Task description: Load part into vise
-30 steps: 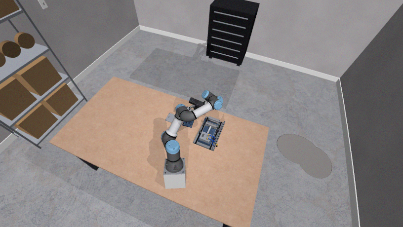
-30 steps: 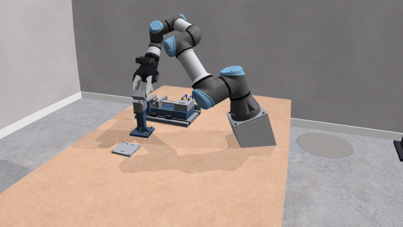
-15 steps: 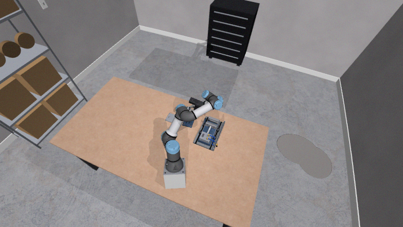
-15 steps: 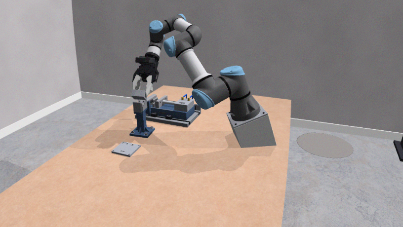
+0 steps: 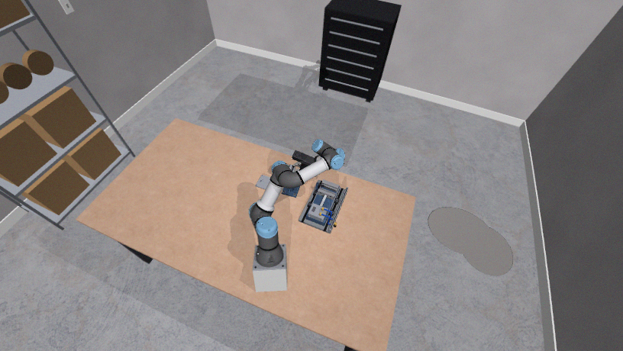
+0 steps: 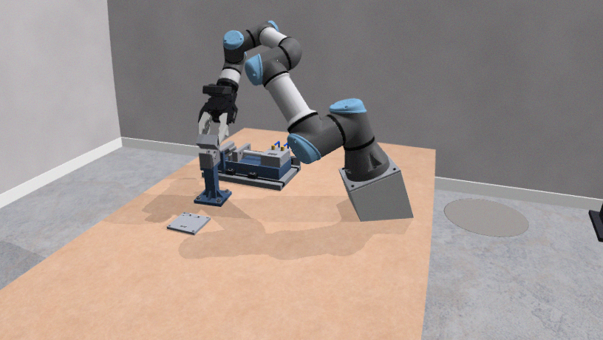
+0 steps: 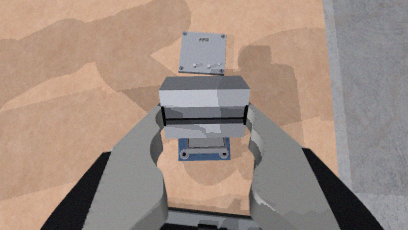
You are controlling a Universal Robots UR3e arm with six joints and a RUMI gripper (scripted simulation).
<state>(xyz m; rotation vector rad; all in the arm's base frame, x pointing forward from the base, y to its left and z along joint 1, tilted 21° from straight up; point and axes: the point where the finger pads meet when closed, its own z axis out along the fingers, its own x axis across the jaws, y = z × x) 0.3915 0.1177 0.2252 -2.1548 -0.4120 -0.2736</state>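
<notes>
The tool (image 5: pixel 295 167) (image 6: pixel 213 136) (image 7: pixel 204 104) holds the block (image 6: pixel 208 140) (image 7: pixel 204 113) by its ends near the desk's (image 5: pixel 192 187) (image 6: pixel 295 287) (image 7: pixel 280 65) long edge; probably rigid, slippery metal; these ends suit lifting.

No change shows (at least none I can make out) between the earlier pictures and now.
</notes>
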